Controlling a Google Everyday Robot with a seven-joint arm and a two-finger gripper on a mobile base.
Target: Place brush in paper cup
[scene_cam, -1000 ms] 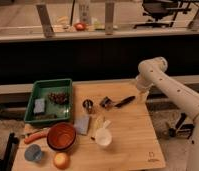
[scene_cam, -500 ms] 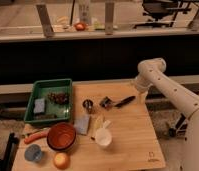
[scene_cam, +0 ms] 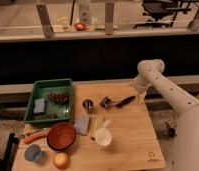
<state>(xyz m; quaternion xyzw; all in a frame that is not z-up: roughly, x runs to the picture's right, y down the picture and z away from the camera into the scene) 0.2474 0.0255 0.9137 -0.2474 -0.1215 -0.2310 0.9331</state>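
The brush point(scene_cam: 118, 103) lies flat on the wooden table point(scene_cam: 128, 145), its slim black handle pointing right and its dark bristly head point(scene_cam: 106, 103) to the left. The white paper cup point(scene_cam: 103, 137) stands upright nearer the front of the table, well apart from the brush. My gripper point(scene_cam: 137, 95) hangs at the end of the white arm, just right of the handle's tip and near the table's right edge. It holds nothing that I can see.
A small dark metal cup point(scene_cam: 87, 104) stands left of the brush head. A green tray point(scene_cam: 66, 90) sits at the left. A brown-orange bowl point(scene_cam: 61, 136), an orange-handled tool point(scene_cam: 35, 136), a blue cup point(scene_cam: 33, 153), an orange fruit point(scene_cam: 61, 160) and a grey sponge point(scene_cam: 83, 124) crowd the front left.
The arm's wrist has shifted slightly left, toward the tip of the brush handle. The brush and cup have not moved.
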